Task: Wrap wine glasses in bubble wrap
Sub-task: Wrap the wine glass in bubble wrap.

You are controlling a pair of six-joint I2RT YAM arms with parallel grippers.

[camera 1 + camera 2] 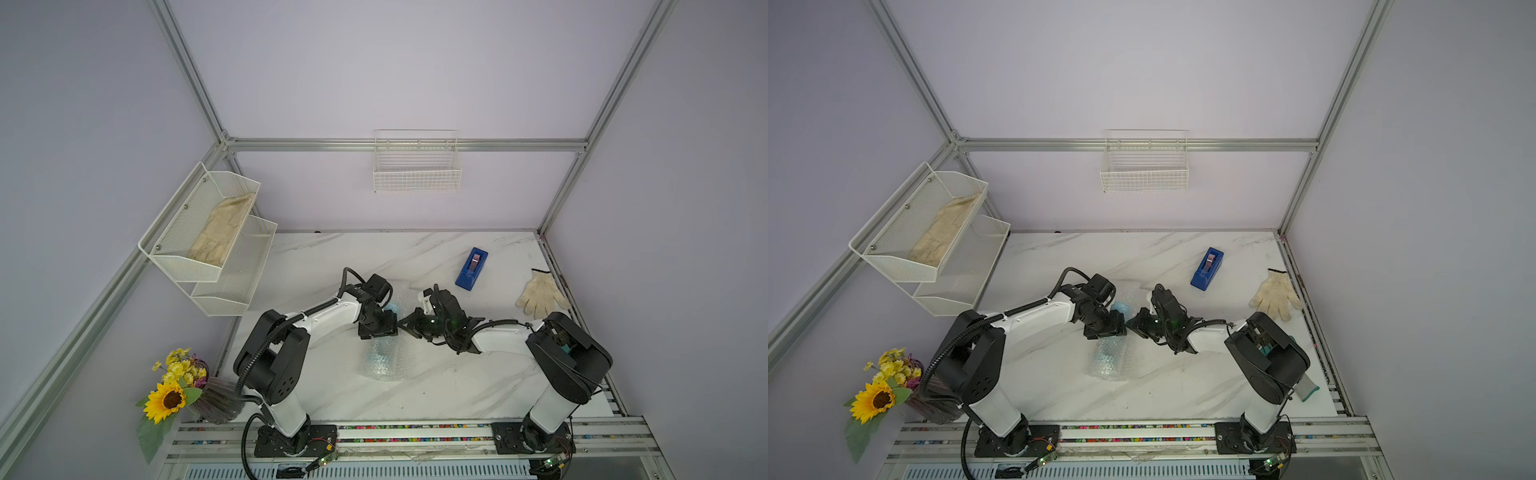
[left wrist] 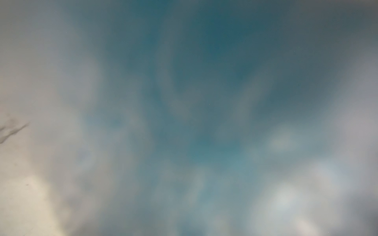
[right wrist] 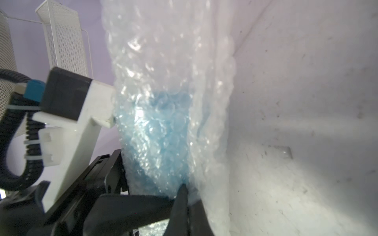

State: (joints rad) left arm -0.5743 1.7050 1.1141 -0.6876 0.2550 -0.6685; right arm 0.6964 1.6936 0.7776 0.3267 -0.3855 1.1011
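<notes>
- The right gripper (image 3: pixel 185 196) has its jaws pressed together on a fold of the bubble wrap (image 3: pixel 163 51).
- The light blue goblet (image 3: pixel 159 130) lies inside the wrap at the middle of the marble table (image 1: pixel 436 386), showing blue through the bubbles.
- The left gripper (image 1: pixel 377 328) sits over the wrapped goblet, just left of the right gripper. Its wrist view is a blue blur, and I cannot tell how wide its jaws are.
- A blue tape dispenser (image 1: pixel 471 269) lies far right, well apart.

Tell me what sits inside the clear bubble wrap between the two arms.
Through the clear bubble wrap a light sky-blue plastic goblet shows as a blurred blue shape. Its stem, foot and rim are covered, so its orientation cannot be told.
</notes>
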